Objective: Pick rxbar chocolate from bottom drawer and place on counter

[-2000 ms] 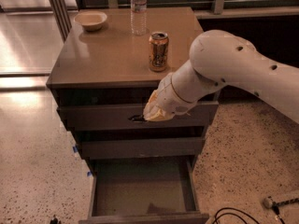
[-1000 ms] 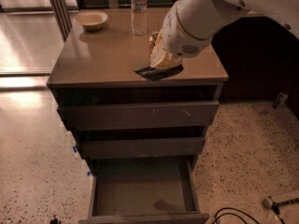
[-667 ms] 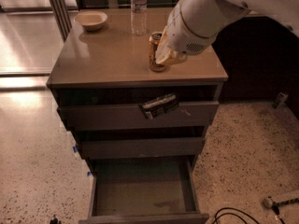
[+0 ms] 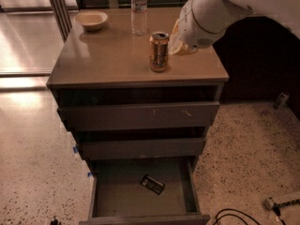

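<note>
The rxbar chocolate (image 4: 152, 184), a small dark bar, lies flat on the floor of the bottom drawer (image 4: 117, 198), near its middle. The drawer is pulled out. My gripper (image 4: 179, 44) is high above it, over the right part of the counter (image 4: 103, 55), just right of the orange drink can (image 4: 159, 51). It holds nothing that I can see. The white arm comes in from the upper right and hides the counter's back right corner.
A clear water bottle (image 4: 139, 11) and a pale bowl (image 4: 91, 20) stand at the back of the counter. The two upper drawers (image 4: 136, 116) stand slightly ajar. Cables (image 4: 234, 215) and a small tool (image 4: 281, 203) lie on the speckled floor at the right.
The bar was in my gripper at the counter's front edge, then fell past the drawer fronts. It now lies in the bottom drawer. My gripper has moved right of the can.
</note>
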Controlling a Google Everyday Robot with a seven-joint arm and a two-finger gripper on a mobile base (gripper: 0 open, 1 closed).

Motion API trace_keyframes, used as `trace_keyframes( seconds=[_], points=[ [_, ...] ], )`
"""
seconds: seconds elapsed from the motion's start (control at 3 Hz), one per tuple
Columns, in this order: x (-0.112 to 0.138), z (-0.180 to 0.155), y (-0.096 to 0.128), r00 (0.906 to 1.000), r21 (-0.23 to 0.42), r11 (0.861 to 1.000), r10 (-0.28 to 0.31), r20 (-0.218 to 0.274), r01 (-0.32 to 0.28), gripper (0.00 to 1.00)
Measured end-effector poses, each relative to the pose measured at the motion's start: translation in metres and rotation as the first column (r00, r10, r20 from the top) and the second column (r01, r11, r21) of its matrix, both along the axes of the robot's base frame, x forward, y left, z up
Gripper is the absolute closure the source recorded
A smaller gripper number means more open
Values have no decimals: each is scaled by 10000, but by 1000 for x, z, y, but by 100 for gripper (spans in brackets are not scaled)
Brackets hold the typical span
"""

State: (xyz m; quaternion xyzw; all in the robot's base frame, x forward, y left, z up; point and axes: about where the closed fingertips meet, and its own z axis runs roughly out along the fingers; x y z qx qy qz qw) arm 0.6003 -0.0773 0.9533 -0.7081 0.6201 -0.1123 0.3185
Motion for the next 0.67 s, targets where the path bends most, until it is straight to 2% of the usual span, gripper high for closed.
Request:
trace_keyframes(
  seconds=[0.67],
  points=[
    [0, 0, 0, 10000, -2, 10000, -1, 3, 1, 50]
  ],
)
